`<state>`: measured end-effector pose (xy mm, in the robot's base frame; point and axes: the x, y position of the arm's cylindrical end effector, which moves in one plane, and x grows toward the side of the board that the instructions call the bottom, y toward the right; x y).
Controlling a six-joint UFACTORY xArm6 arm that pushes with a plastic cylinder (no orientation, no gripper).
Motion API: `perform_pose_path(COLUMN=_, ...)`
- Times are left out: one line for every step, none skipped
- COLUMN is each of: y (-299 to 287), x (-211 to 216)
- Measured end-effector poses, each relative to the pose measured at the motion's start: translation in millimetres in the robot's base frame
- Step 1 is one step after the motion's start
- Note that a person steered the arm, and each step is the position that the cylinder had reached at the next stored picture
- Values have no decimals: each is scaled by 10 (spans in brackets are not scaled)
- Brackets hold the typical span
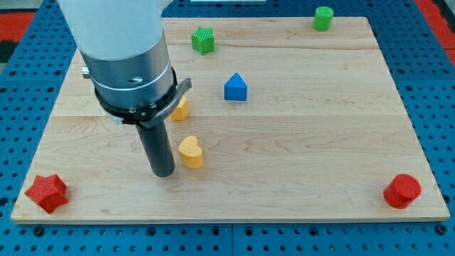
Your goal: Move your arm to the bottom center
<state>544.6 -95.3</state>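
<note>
My tip (164, 173) rests on the wooden board (298, 163), left of centre and toward the view's bottom. A yellow heart block (190, 151) lies just right of the tip, close to the rod. A second yellow block (180, 108) is partly hidden behind the arm, above the heart. A blue block with a pointed top (235, 87) sits near the board's middle, up and right of the tip.
A green block (203, 40) lies near the top edge and a green cylinder (323, 18) at the top right. A red star block (47, 193) is at the bottom left corner, a red cylinder (403, 190) at the bottom right.
</note>
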Motion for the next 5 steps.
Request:
perform_pose_path(y=60, x=133)
perform_pose_path(y=131, x=216)
perform_pose_path(y=255, x=299)
perform_pose_path(y=255, x=299)
perform_pose_path(y=313, x=299)
